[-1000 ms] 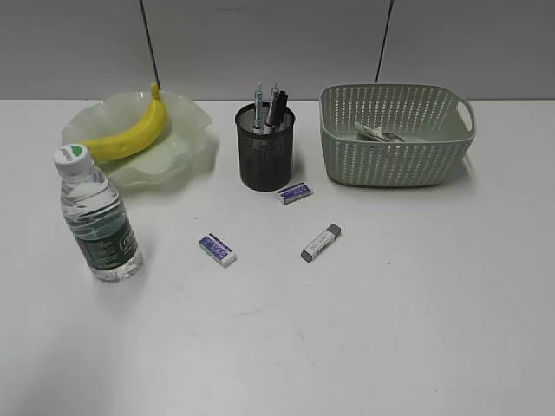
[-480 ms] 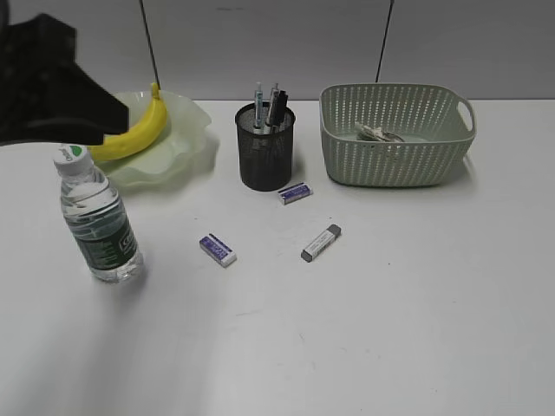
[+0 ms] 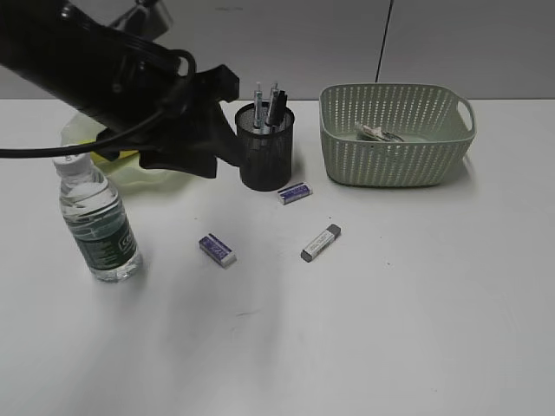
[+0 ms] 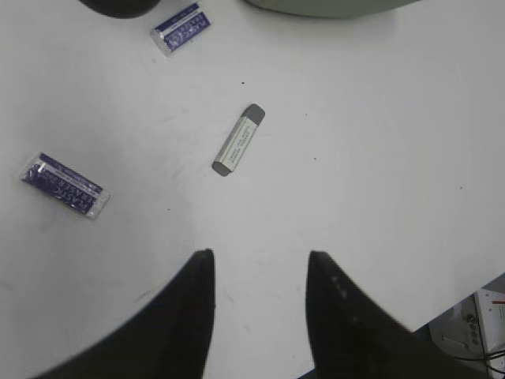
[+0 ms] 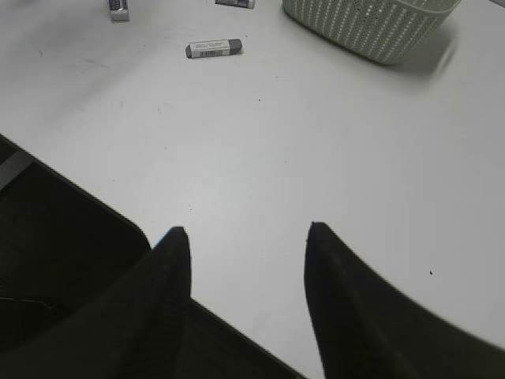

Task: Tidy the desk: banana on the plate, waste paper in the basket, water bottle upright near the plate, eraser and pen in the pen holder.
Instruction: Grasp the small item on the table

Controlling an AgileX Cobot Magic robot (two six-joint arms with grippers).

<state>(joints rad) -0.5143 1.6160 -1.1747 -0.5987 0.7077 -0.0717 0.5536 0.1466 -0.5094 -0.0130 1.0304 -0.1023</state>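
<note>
Exterior view is showing the left arm (image 3: pixel 121 82) reaching in from the upper left of the frame, covering most of the plate (image 3: pixel 74 130) and banana (image 3: pixel 117 156); only slivers of pale green and yellow are peeking out below it. The water bottle (image 3: pixel 95 221) is standing upright at the left on the counter (image 3: pixel 390 329). The pen holder (image 3: pixel 265 147) is sitting at upper centre with pens (image 3: pixel 270 106) sticking out, and the basket (image 3: pixel 395 134) at upper right is holding the waste paper (image 3: pixel 377 133). Three erasers are lying loose: one (image 3: pixel 294 192) just beside the holder, one (image 3: pixel 218 250) lower left, and a grey-tipped one (image 3: pixel 321 243) to its right.

Left wrist view is looking straight down on those three erasers, with the left gripper (image 4: pixel 260 268) at the bottom, its jaws standing apart and grasping nothing.

Right wrist view alone is showing the right gripper (image 5: pixel 246 245), jaws released over bare counter, with the basket at the upper right.
</note>
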